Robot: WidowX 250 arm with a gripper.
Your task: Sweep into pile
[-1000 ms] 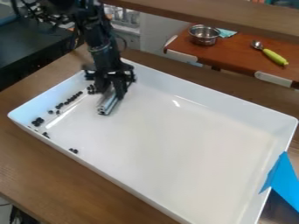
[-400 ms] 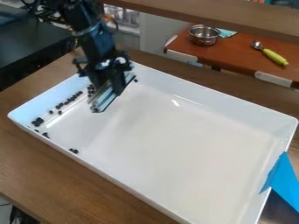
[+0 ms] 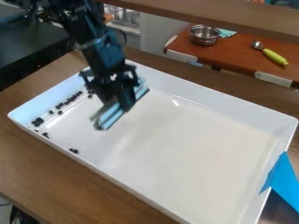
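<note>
Camera view: the small black pieces (image 3: pixel 38 121) lie inside the white tray (image 3: pixel 198 157), strung in a loose line along its short left edge, with a clump near the left corner and a few by the long near edge; they look light and hard, likely to roll or skip when nudged, so a low, slow push should suit them better than a flick; picking them up singly seems needless, and the place to take hold is the middle of the sweeping tool.

That tool, a pale metallic bar (image 3: pixel 109 118), slants across the left part of the tray, apart from the pieces; it looks stiff and perhaps smooth, so a grip off its middle might let it twist or slip under side load; the gripper (image 3: pixel 121 101) is clamped on it, with one end jutting toward the near edge.

Farther out, the tray rests on a brown wooden table (image 3: pixel 41 175); blue material (image 3: pixel 284 177) hangs at the tray's right end; beyond the far edge, a metal bowl (image 3: pixel 204 36) and a green-handled scoop (image 3: pixel 272 55) sit on a reddish side table (image 3: pixel 234 52).
</note>
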